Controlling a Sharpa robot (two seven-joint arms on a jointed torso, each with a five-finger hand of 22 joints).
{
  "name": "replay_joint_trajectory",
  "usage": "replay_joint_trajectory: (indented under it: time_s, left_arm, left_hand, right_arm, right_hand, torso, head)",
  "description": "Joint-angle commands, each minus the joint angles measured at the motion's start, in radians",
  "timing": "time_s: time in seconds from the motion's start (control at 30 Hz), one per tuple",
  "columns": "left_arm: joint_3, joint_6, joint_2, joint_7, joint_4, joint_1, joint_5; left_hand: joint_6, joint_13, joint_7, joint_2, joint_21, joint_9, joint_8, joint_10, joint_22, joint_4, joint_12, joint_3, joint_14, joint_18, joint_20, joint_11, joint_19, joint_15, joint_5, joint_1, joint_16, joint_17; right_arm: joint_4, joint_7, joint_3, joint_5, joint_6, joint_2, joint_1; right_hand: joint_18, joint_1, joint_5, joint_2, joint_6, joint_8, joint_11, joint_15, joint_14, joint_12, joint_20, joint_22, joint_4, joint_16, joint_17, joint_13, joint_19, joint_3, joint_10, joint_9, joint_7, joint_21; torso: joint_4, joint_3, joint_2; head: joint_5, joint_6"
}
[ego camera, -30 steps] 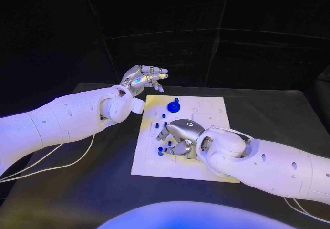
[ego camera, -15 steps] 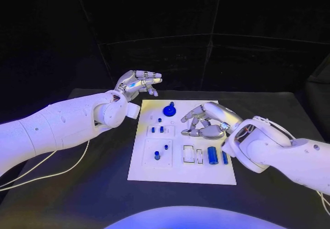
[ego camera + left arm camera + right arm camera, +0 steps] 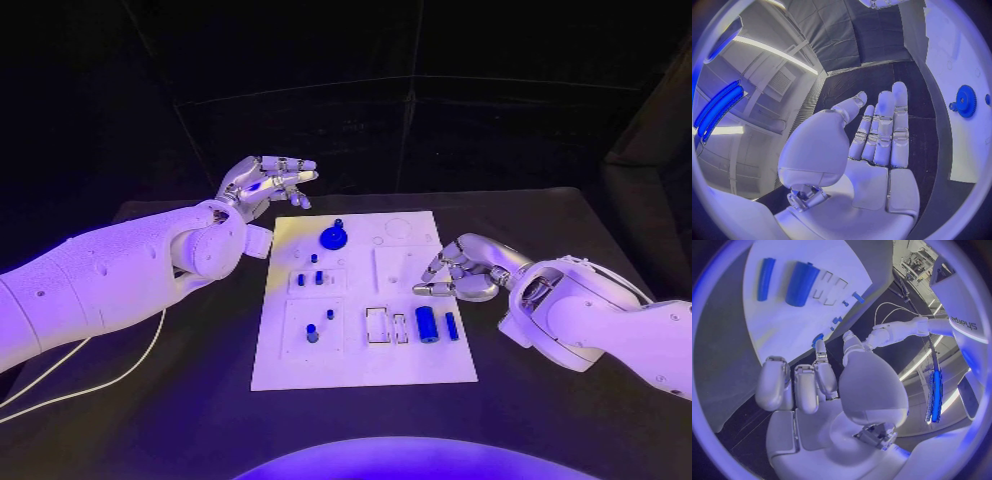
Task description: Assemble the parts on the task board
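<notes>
The white task board [image 3: 361, 360] lies in the middle of the table. On it a blue gear [image 3: 333, 238] sits near the far edge, two blue cylinders [image 3: 427, 323] lie near the right side, and small blue pegs [image 3: 309, 280] stand at the left. My left hand [image 3: 267, 180] hovers beyond the board's far left corner, fingers stretched out, holding nothing; its palm [image 3: 873, 140] faces back toward me. My right hand [image 3: 464, 270] is at the board's right edge, fingers curled in and empty. The right wrist view shows that hand [image 3: 817, 385] near the cylinders [image 3: 802, 277].
A black table [image 3: 577, 220] surrounds the board, with dark curtains behind it. A white cable [image 3: 58, 385] trails over the table's left side under my left arm.
My right hand has lifted off the board's left middle and drawn back to its right edge, uncovering the cylinders. The left hand has kept its place. The camera has shifted.
</notes>
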Motion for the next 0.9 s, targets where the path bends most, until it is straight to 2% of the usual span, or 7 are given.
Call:
replay_joint_trajectory:
  time_s: [0.03,0.13,0.27,0.33,0.67,0.9]
  left_arm:
    - [0.000,0.009,-0.001,0.003,0.003,0.001,-0.002]
    - [-0.001,0.010,-0.001,0.003,0.003,0.001,-0.002]
    - [-0.002,0.011,-0.001,0.003,0.003,0.001,-0.002]
    - [-0.003,0.011,-0.002,0.002,0.002,0.001,-0.002]
    - [-0.004,0.013,-0.004,0.002,0.003,0.000,-0.002]
    - [-0.005,0.014,-0.005,0.002,0.003,0.000,-0.002]
  left_hand:
    - [-0.006,0.000,0.002,0.013,-0.003,0.001,0.007,-0.006,-0.001,0.002,0.004,-0.003,-0.006,0.014,0.002,-0.001,-0.006,0.002,0.003,0.000,-0.004,-0.001]
    - [-0.006,0.000,0.002,0.013,-0.003,0.001,0.007,-0.006,-0.001,0.002,0.004,-0.003,-0.006,0.014,0.002,-0.001,-0.006,0.002,0.003,0.000,-0.004,-0.001]
    - [-0.006,0.000,0.002,0.013,-0.003,0.001,0.007,-0.006,-0.001,0.002,0.004,-0.003,-0.006,0.014,0.002,-0.001,-0.006,0.002,0.003,0.000,-0.004,-0.001]
    - [-0.006,0.000,0.002,0.013,-0.003,0.001,0.007,-0.006,-0.001,0.002,0.004,-0.003,-0.006,0.014,0.002,-0.001,-0.006,0.002,0.003,0.000,-0.004,-0.001]
    - [-0.006,0.000,0.002,0.013,-0.003,0.001,0.007,-0.006,-0.001,0.002,0.004,-0.003,-0.006,0.014,0.002,-0.001,-0.006,0.002,0.003,0.000,-0.004,-0.001]
    - [-0.006,0.000,0.002,0.013,-0.003,0.001,0.007,-0.006,-0.001,0.002,0.004,-0.003,-0.006,0.014,0.002,-0.001,-0.006,0.002,0.003,0.000,-0.004,-0.001]
  right_arm:
    - [0.014,-0.156,-0.001,-0.156,0.052,-0.006,-0.005]
    - [0.019,-0.195,-0.002,-0.196,0.064,-0.008,-0.011]
    - [0.023,-0.238,-0.002,-0.233,0.090,-0.005,-0.020]
    - [0.023,-0.250,-0.003,-0.241,0.103,-0.001,-0.025]
    - [0.012,-0.273,-0.003,-0.251,0.159,0.025,-0.046]
    - [0.003,-0.275,-0.003,-0.251,0.181,0.044,-0.063]
  right_hand:
    - [-0.007,0.005,0.000,-0.008,-0.013,0.025,-0.004,0.004,0.060,0.013,-0.002,0.010,0.042,0.009,0.010,0.019,0.011,-0.025,0.006,0.009,-0.002,0.008]
    - [-0.008,0.001,0.005,-0.012,-0.013,0.042,-0.006,0.002,0.061,0.015,-0.001,0.016,0.065,0.012,0.017,0.025,0.012,-0.040,0.006,0.015,-0.003,0.011]
    - [-0.009,-0.016,0.014,-0.009,-0.012,0.062,-0.009,0.000,0.061,0.016,-0.003,0.019,0.070,0.014,0.022,0.028,0.012,-0.054,0.006,0.024,-0.007,0.013]
    - [-0.009,-0.028,0.018,-0.004,-0.015,0.071,-0.009,-0.001,0.062,0.016,-0.004,0.020,0.070,0.015,0.025,0.030,0.012,-0.058,0.005,0.029,-0.008,0.013]
    - [-0.010,-0.051,0.021,0.001,-0.012,0.107,-0.015,-0.005,0.063,0.019,-0.007,0.027,0.070,0.020,0.037,0.039,0.014,-0.066,0.008,0.048,-0.015,0.017]
    - [-0.010,-0.051,0.021,0.002,-0.012,0.115,-0.017,-0.006,0.064,0.019,-0.008,0.028,0.069,0.021,0.039,0.040,0.015,-0.066,0.008,0.053,-0.017,0.017]
  torso:
    - [0.0024,-0.0004,0.000]
    - [0.0038,-0.0012,0.000]
    - [0.0054,-0.0008,0.000]
    - [0.0037,-0.0012,0.000]
    - [0.0035,-0.0023,0.000]
    - [0.0035,-0.0016,0.000]
  head:
    - [-0.008,-0.002]
    - [-0.010,-0.002]
    - [-0.011,-0.004]
    - [-0.011,-0.004]
    - [-0.011,-0.006]
    - [-0.012,-0.008]
